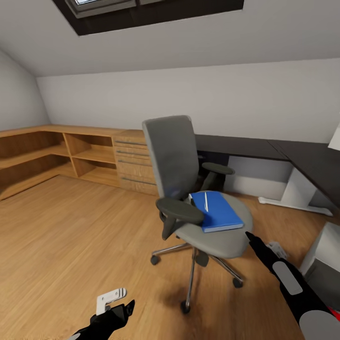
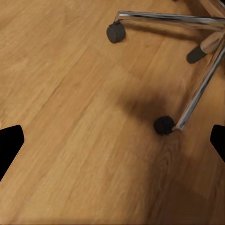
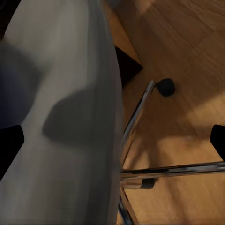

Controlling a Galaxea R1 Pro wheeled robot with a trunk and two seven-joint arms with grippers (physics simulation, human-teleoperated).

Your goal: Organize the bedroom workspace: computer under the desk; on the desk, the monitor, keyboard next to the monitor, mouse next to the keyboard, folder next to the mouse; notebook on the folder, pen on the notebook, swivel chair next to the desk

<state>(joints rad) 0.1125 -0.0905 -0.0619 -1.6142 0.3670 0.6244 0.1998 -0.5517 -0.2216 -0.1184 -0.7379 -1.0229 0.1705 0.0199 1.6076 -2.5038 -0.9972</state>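
Note:
The swivel chair [image 1: 189,189] stands in the middle of the wood floor, apart from the desk [image 1: 245,146] behind it. On its grey seat lies the blue folder [image 1: 218,211] with the white pen [image 1: 206,201] on top. My right gripper [image 1: 252,240] hovers open at the seat's front right edge; the right wrist view shows the seat [image 3: 70,117] and chrome base [image 3: 168,171] between its spread fingers [image 3: 9,143]. My left gripper [image 1: 123,309] hangs low and open over the floor near a castor [image 2: 164,125]. The notebook, monitor, keyboard, mouse and computer cannot be made out.
Low wooden shelving [image 1: 42,156] and a light dresser [image 1: 134,163] line the back wall at left. The desk's white leg [image 1: 295,189] stands at right, with a pale grey box [image 1: 326,250] on the floor by it. Open floor [image 1: 71,236] lies left of the chair.

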